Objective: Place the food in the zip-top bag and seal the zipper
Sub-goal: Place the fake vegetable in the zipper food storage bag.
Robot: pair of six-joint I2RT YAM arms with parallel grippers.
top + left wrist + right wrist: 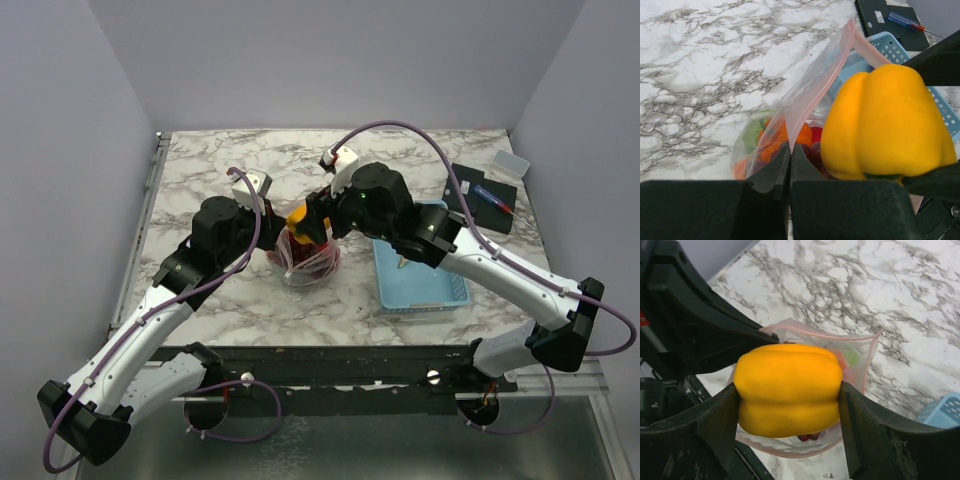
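My right gripper [789, 396] is shut on the yellow pepper [790, 375] and holds it just above the open mouth of the zip-top bag [862, 357]. The clear bag [305, 268] stands mid-table between the two arms. My left gripper [790, 148] is shut on the bag's near lip, pinching the pinkish zipper [816, 92] and keeping the mouth up. Inside the bag I see an orange pumpkin [792, 136], a green cabbage [753, 134], a red tomato [816, 134] and dark grapes [812, 152]. In the top view the pepper [299, 216] sits between both wrists.
A light-blue perforated basket [420, 290] lies right of the bag, close under the right arm. A dark pad [470, 190] with a screwdriver [492, 196] and a small clear box [510, 163] sit at the back right. The left arm [690, 325] crowds the bag's left side.
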